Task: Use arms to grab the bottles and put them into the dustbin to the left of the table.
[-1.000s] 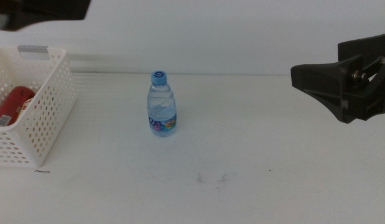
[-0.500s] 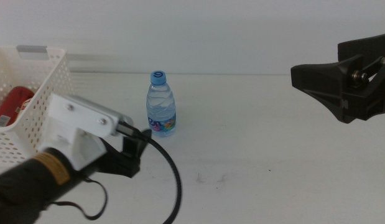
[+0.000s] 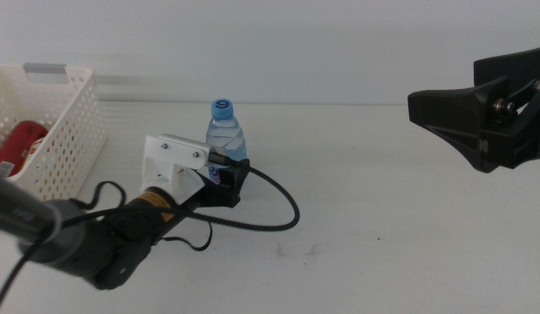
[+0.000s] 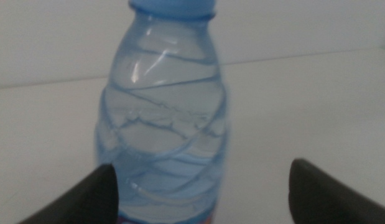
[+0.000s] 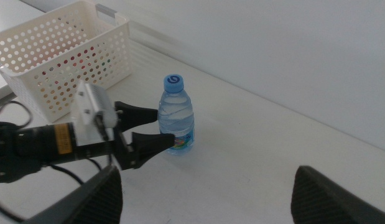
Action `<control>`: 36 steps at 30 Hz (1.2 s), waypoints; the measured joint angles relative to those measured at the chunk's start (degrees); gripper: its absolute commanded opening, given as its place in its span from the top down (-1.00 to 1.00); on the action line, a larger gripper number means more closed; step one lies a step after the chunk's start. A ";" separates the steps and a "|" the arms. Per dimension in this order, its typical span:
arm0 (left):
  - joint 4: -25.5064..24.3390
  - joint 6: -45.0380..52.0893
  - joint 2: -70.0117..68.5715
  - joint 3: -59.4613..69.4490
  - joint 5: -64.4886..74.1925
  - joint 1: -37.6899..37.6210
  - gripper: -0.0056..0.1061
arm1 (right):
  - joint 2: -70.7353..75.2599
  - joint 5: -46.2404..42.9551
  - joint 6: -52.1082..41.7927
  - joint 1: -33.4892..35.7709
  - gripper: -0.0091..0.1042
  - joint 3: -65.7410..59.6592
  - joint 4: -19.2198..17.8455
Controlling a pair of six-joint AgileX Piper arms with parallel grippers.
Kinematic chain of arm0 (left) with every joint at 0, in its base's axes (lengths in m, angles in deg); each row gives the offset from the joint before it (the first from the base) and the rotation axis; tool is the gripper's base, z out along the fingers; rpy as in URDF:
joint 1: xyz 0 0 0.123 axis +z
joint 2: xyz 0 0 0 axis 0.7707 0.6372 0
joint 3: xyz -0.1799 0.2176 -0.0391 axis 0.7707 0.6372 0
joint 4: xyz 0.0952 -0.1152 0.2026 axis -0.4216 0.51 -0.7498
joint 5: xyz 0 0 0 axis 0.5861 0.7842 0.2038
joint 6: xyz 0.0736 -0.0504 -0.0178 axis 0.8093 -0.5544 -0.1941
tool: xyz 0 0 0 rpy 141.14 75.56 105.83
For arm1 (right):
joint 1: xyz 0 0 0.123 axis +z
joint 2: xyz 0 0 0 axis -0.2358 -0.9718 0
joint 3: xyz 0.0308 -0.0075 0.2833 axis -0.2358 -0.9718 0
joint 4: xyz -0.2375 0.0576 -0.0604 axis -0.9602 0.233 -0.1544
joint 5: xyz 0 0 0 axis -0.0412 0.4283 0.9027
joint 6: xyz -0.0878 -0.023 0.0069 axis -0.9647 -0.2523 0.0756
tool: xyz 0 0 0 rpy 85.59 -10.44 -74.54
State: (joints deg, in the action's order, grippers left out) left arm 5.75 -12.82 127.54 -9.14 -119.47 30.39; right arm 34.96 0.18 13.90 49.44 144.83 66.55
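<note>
White perforated basket (image 3: 73, 131) at tabletop (image 3: 383, 218) left edge, holding red can (image 3: 17, 148); water bottle (image 3: 224, 131) upright mid-tabletop between spread fingers of left gripper (image 3: 230, 181), not yet clamped; right gripper (image 3: 427, 106) raised at right, fingers apart.

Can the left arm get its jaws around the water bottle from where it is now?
Probably yes. The left gripper is open right at the water bottle, one jaw on each side in the left wrist view, and nothing stands between them. The right gripper waits far off to the side.
</note>
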 measured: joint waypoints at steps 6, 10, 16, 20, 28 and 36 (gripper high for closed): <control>1.79 -0.64 5.58 -5.39 0.11 0.04 -0.78 | 0.00 0.00 0.00 0.00 -0.76 0.00 0.00; 2.21 -0.64 7.80 -8.41 2.46 0.04 -0.78 | 0.00 0.00 0.00 0.00 -0.76 0.00 0.00; 2.10 0.50 11.68 -13.48 3.24 0.04 -0.78 | 0.00 0.00 0.00 0.00 -0.76 0.00 0.00; 1.82 0.75 14.51 -17.95 4.95 0.04 -0.64 | 0.00 0.00 0.00 0.00 -0.76 0.00 0.00; 3.22 6.12 7.73 -14.63 14.89 0.37 0.93 | 0.00 0.00 0.00 0.00 -0.76 0.00 0.00; 3.70 9.83 -18.83 -10.41 51.66 0.73 0.93 | 0.00 0.00 0.00 0.00 -0.76 0.00 0.00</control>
State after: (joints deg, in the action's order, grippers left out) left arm 9.45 -2.99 108.71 -19.54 -67.81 31.12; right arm 34.96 0.18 13.90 49.44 144.83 66.55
